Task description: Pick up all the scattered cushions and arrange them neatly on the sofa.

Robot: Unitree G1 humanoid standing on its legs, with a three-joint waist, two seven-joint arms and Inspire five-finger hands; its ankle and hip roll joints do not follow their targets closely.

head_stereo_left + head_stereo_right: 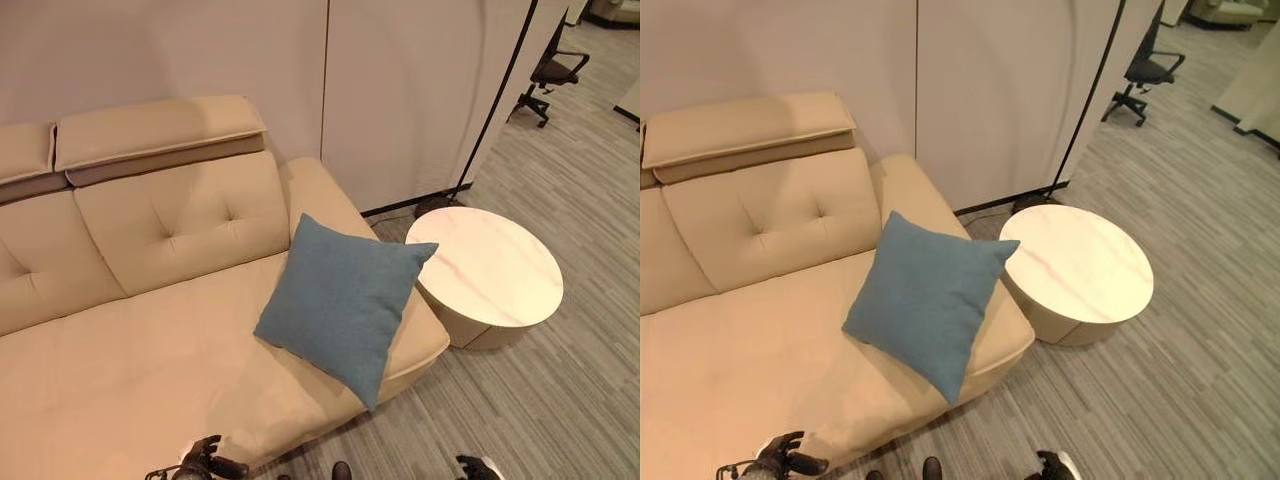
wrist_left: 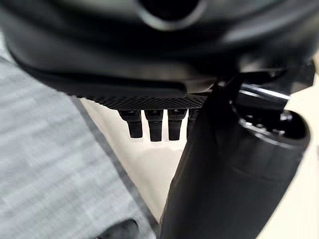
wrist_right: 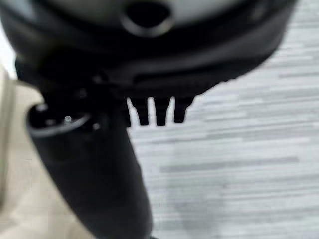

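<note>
Beige sofa (image 1: 130,340) ahead; blue cushion (image 1: 340,300) lies beyond my relaxed, empty left hand (image 1: 205,462), the nearer one

Soft, even indoor light falls from above; the beige sofa (image 1: 150,330) and the grey carpet floor (image 1: 560,400) are bright without harsh glare. The blue cushion (image 1: 340,300) casts a faint shadow on the seat beneath it. The round side table carries a mild sheen. In the wrist views, the left hand (image 2: 154,124) and the right hand (image 3: 154,112) are dark and out of focus.
</note>
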